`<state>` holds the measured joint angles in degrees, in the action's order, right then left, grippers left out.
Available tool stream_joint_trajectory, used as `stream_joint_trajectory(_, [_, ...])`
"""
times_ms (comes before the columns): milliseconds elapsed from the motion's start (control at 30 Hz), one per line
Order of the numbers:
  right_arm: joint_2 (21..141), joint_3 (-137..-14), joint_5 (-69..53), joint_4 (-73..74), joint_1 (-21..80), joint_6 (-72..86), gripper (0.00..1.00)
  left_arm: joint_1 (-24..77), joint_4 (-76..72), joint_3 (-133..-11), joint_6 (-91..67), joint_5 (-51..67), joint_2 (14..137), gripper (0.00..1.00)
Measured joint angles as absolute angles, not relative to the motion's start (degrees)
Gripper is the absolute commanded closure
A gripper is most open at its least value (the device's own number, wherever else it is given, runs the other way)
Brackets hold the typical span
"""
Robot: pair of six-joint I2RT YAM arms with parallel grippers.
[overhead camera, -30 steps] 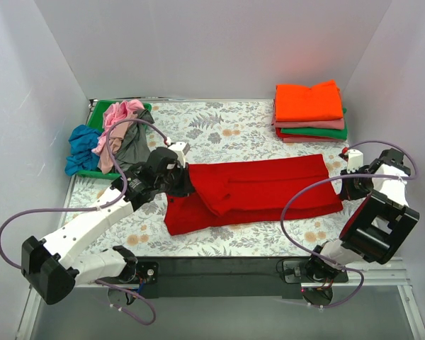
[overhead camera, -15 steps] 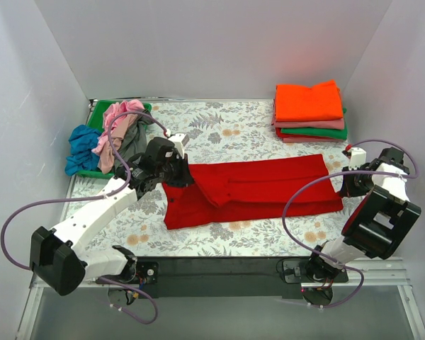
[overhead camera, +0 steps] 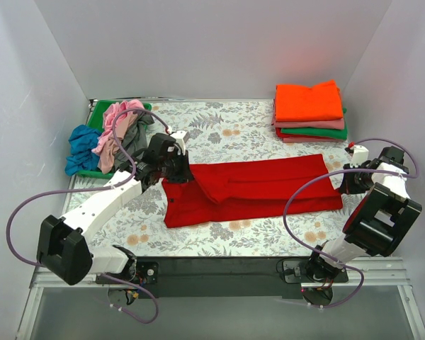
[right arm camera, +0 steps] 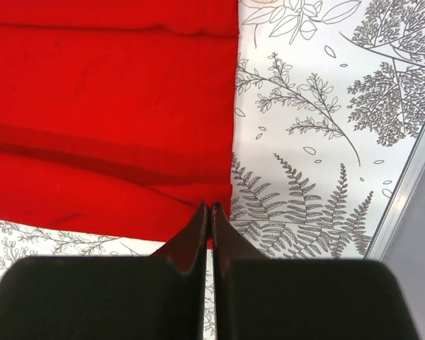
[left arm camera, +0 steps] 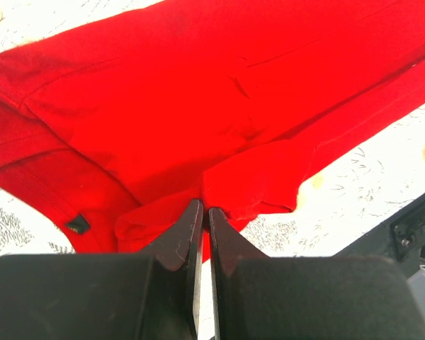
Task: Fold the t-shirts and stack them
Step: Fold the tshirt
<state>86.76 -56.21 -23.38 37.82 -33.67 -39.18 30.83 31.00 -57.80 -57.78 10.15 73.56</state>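
Observation:
The large red t-shirt [overhead camera: 258, 185] lies folded lengthwise across the middle of the floral tablecloth [overhead camera: 219, 134]. My left gripper [overhead camera: 180, 172] is shut on its left end; in the left wrist view the jaws [left arm camera: 203, 210] pinch a bunched red edge of the shirt [left arm camera: 198, 106]. My right gripper [overhead camera: 345, 181] is shut on the right end; in the right wrist view the tips [right arm camera: 210, 208] clamp the shirt's corner [right arm camera: 113, 106]. A stack of folded shirts, orange on top [overhead camera: 309, 103], sits at the back right. A pile of pink, grey and blue shirts [overhead camera: 117, 134] lies at the back left.
A green tray [overhead camera: 99, 113] holds the loose pile at the back left. White walls close in three sides. A metal table edge [right arm camera: 404, 191] runs just right of the right gripper.
My left gripper has moved slightly toward the back with the shirt's left end, leaving the fold and the cloth's length much the same. The right gripper has stayed almost in place.

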Motion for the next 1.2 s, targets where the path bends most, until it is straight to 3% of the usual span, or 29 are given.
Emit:
stream_joint_trajectory(533, [87.4,-55.4,-23.3,35.4,-33.6,-37.4,0.99,30.5,29.1,-62.6,-53.7,12.2,82.3,1.0])
stream_joint_trajectory(1200, [89.0,-55.2,-22.8,33.6,-33.2,-34.9,0.99,30.4,27.3,-64.7,-53.1,12.5,84.5,1.0])
